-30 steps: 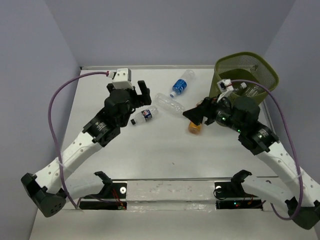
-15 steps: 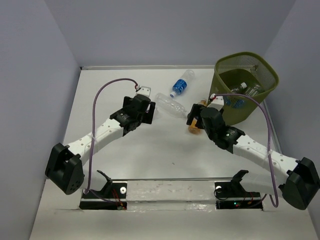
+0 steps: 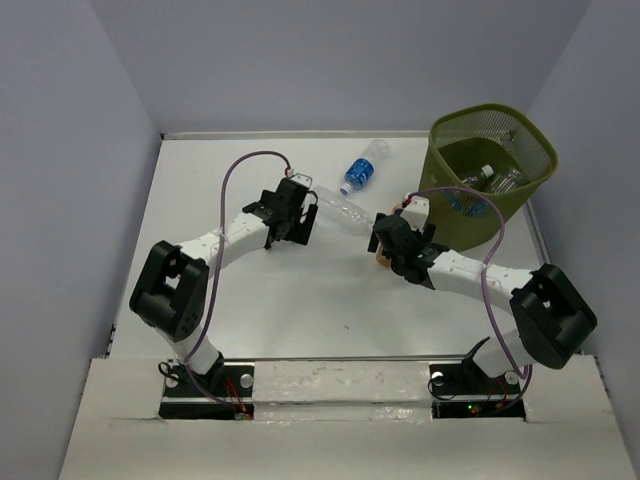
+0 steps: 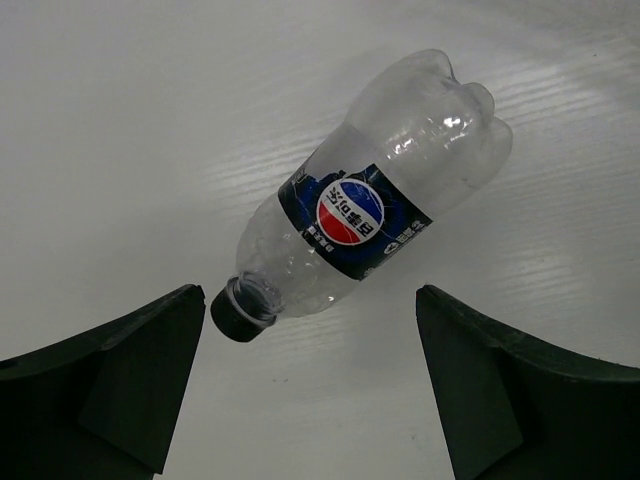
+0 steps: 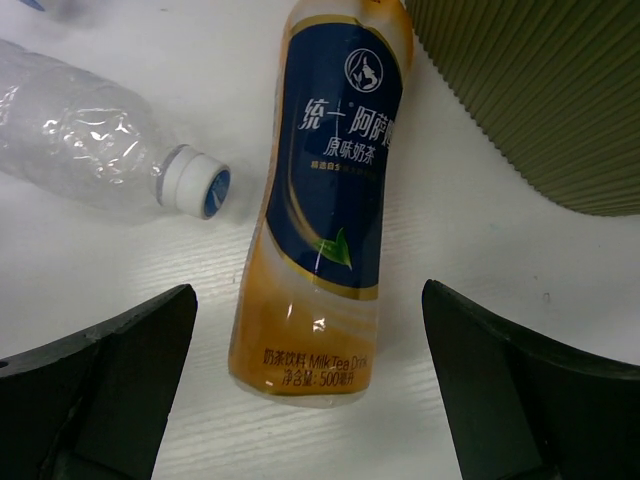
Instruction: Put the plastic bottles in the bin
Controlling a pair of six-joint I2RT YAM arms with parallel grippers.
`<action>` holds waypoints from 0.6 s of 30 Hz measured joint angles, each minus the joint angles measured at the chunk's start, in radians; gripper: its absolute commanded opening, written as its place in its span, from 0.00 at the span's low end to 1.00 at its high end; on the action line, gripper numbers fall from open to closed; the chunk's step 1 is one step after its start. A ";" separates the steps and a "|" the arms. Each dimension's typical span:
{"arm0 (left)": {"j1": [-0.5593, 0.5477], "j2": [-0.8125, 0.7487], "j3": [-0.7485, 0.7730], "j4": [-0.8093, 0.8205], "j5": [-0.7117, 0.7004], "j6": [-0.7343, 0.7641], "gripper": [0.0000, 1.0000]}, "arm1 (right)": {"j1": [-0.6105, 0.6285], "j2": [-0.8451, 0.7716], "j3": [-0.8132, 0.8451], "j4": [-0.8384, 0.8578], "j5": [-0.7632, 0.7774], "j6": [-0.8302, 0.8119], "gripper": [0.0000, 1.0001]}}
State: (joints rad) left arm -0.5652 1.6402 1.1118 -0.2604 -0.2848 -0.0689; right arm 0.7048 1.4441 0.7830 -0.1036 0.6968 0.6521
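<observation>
Low over the white table (image 3: pixel 300 310), the left gripper (image 4: pixel 310 335) hangs spread above a small cola bottle (image 4: pixel 360 215). The right gripper (image 5: pixel 310 310) is equally wide over a milk-tea bottle (image 5: pixel 325 230) beside the green bin (image 3: pixel 452 230), both apparently lined up to grab. Other bottles (image 3: pixel 480 180) lie inside the bin, and pale grey walls (image 3: pixel 300 60) enclose everything.

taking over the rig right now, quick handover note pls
Left claw: open, empty, fingers either side of the black-capped pepsi bottle lying on the table.
Right claw: open, empty, fingers either side of the milk tea bottle lying beside the bin.
Done: several bottles in the bin.
Left: four on the table: those two, the crushed clear bottle between the arms, the blue-labelled bottle farther back.
</observation>
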 measured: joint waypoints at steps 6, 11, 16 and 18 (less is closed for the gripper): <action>0.036 0.061 0.055 0.000 0.061 0.006 0.99 | -0.033 0.053 0.003 0.004 -0.002 0.025 0.98; 0.048 0.147 0.122 -0.011 0.072 0.006 0.99 | -0.032 0.082 0.003 0.023 -0.021 0.045 0.90; 0.048 0.185 0.126 -0.046 0.071 0.001 0.97 | -0.032 0.121 0.002 0.042 -0.051 0.071 0.82; 0.048 0.186 0.126 -0.059 0.070 -0.003 0.93 | -0.032 0.118 -0.007 0.061 -0.061 0.084 0.74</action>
State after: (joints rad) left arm -0.5175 1.8259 1.2381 -0.3191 -0.2150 -0.0723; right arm 0.6727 1.5623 0.7761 -0.0422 0.6357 0.7361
